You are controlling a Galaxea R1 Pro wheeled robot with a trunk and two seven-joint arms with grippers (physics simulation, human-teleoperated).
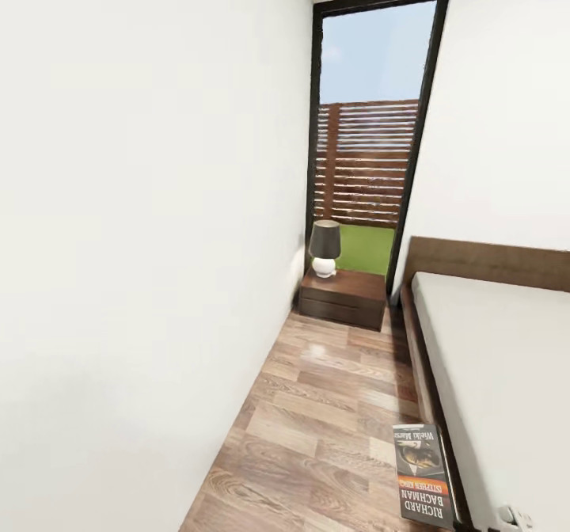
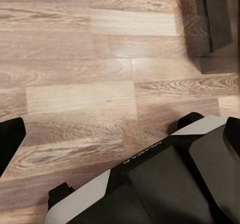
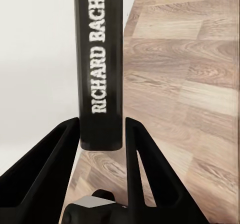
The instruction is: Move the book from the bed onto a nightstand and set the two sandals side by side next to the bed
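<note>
Bedroom corridor of wood-plank floor [image 1: 317, 405] runs between a white wall on the left and the bed [image 1: 507, 374] on the right, ending at the nightstand [image 1: 342, 298] under a tall window, a dark-shaded lamp [image 1: 324, 248] on its glossy top. That nightstand lies far ahead and slightly left of the right tool [image 3: 102, 134], whose fingers clamp the book [image 1: 424, 474] by its spine, long axis pointing away towards the nightstand. The book is thick, dark-covered, with white "Richard Bachman" lettering and an orange band. The left tool hangs over bare floor; its state I cannot tell.
</note>
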